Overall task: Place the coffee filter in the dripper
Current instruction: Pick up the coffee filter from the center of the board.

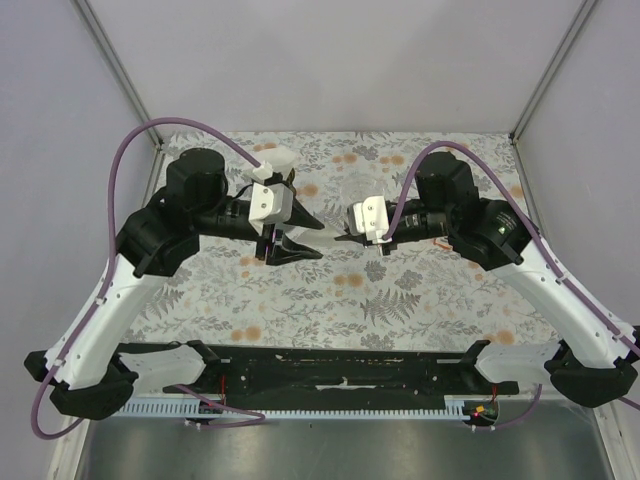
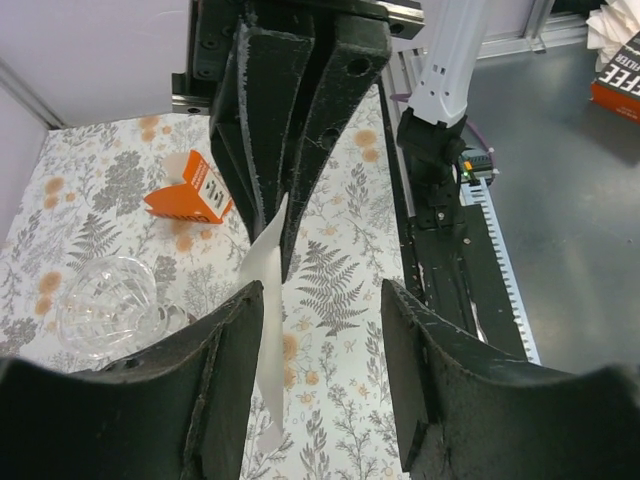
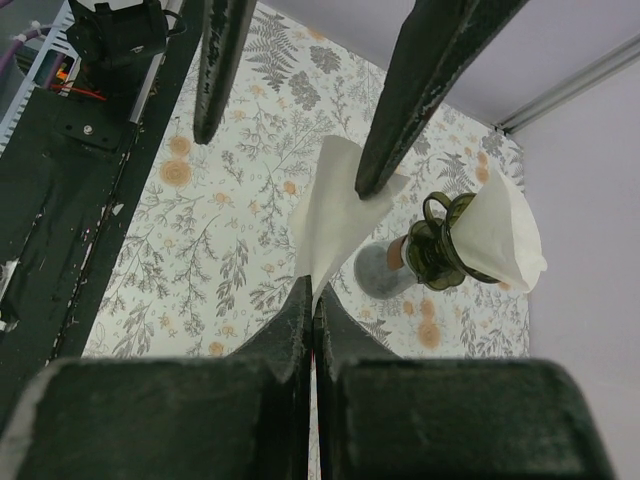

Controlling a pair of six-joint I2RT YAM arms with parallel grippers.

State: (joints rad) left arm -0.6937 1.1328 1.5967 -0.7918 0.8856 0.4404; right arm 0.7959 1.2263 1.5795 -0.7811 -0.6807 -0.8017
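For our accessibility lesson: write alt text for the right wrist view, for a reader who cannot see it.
The right gripper, shut, pinches a white coffee filter above a floral tablecloth, and the left gripper is open with the filter between its fingers. Beyond them stands a dark green holder carrying a white paper cone.

A cloth with grey ferns and orange flowers is covering the table from edge to edge. Plain pale lilac walls are standing behind the far edge and at both sides. Silver metal posts are rising from the far corners. A black rail is running along the near edge. Beyond it, a grey floor is lying in soft, even light.
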